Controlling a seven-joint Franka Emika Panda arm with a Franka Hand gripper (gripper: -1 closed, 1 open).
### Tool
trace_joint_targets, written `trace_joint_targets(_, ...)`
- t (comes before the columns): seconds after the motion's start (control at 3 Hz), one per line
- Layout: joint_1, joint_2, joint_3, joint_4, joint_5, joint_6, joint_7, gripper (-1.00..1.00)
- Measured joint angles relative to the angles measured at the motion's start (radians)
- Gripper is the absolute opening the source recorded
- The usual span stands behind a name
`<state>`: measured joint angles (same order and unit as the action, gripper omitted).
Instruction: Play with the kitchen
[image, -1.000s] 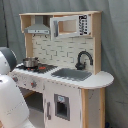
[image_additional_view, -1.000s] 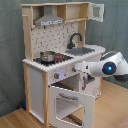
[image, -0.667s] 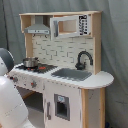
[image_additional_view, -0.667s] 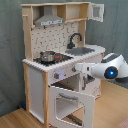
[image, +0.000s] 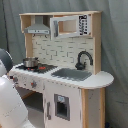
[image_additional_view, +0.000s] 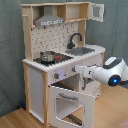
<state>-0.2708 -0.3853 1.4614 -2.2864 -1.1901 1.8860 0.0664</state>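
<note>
Fingers of the gripper (image_additional_view: 77, 68) are hard to see, so I cannot tell if they are wide. It is reaching near the kitchen (image_additional_view: 60, 55), above the hanging oven door (image_additional_view: 70, 102), and could be bumping it.

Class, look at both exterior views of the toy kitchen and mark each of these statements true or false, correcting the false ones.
1. A metal pot sits on the stovetop. True.
2. The oven door is closed. False: in the second exterior view it hangs open.
3. The faucet is black. True.
4. The pot is in the sink. False: the sink holds nothing visible.
5. The range hood is above the stovetop. True.
</note>
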Motion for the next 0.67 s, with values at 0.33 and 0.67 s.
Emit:
trace_joint_targets(0.33,-0.001,0.0,-0.002,-0.044,-0.101,0.0,0.007,1.0)
trace_joint_targets(0.67,-0.001,0.0,-0.011,-0.094,-0.187,0.0,0.025,1.0)
